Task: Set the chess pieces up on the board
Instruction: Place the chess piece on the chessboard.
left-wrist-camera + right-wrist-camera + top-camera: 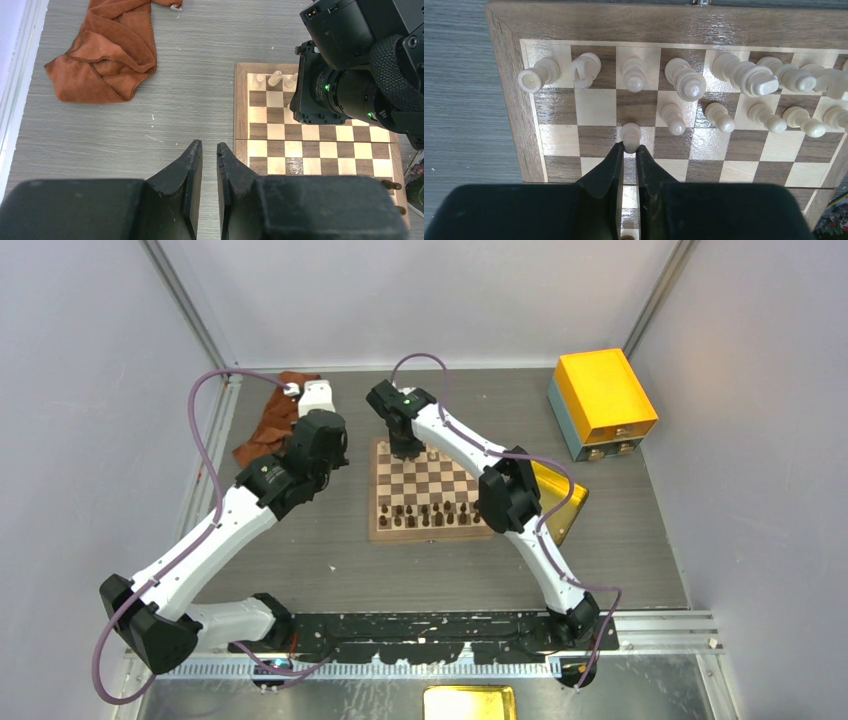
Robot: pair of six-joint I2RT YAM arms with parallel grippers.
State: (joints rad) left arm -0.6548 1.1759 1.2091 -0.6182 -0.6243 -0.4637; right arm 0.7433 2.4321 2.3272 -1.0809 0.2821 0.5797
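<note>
The pale chess pieces (pixel 685 80) stand along the edge of the board (pixel 624 22) farthest from the arm bases. The pale back row occupies the outermost rank. In the right wrist view a line of pale pawns (pixel 719 116) stands on the rank directly in front of it, running from the fourth file toward the right side of that view.

One further pawn (pixel 630 133) is in the right gripper (pixel 630 149). The two fingers are clamped on the pawn's head, one on each side, and its base projects just past the fingertips. The pawn sits over the third file from the left border in that view, close to the pawn rank. Whether its base touches the board cannot be determined.

The left gripper (pixel 209 150) hangs over the table (pixel 190 100), just left of the board's border. Its fingers are drawn together to a narrow slit and hold nothing. It is well apart from the pale pieces.

Dark chessmen (pixel 425 515) fill the board's near ranks. A rust-brown cloth (pixel 105 55) lies on the table, left of the board.
</note>
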